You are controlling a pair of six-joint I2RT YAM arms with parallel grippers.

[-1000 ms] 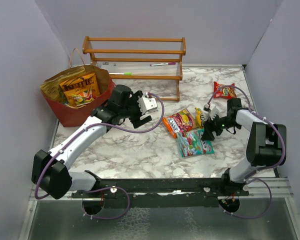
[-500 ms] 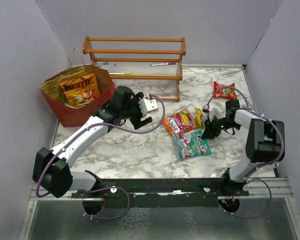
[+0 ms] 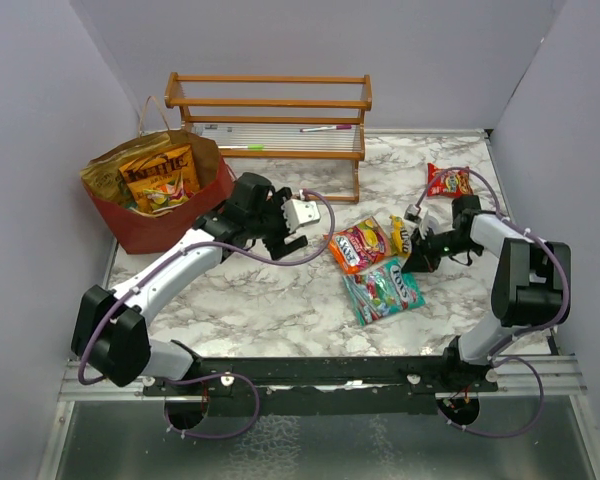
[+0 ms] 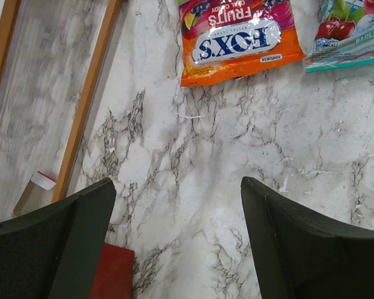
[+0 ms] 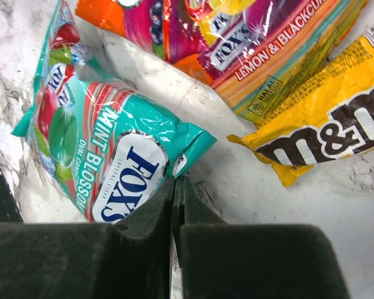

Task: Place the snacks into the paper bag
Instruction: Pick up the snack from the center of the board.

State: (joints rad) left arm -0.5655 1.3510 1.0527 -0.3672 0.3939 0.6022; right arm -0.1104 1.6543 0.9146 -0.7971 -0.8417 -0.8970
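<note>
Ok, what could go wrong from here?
The right claw is shut at the very edge of the teal mint packet; so thin a pinch, if it holds at all, may slip on lifting. The yellow M&M's packet and the orange Fox's packet lie close beside it, so dragging it could shove them.

Outstretched white-and-black left arm [image 3: 165, 275] reaches forward and inward from base, elbow high; black two-finger left gripper [image 4: 176, 187] angled downward, jaws spread wide; white-and-black right arm [image 3: 500, 240] folded sharply at elbow, forearm pointing inward; black two-finger right gripper [image 5: 174, 187] held low, jaws pressed fully together
</note>
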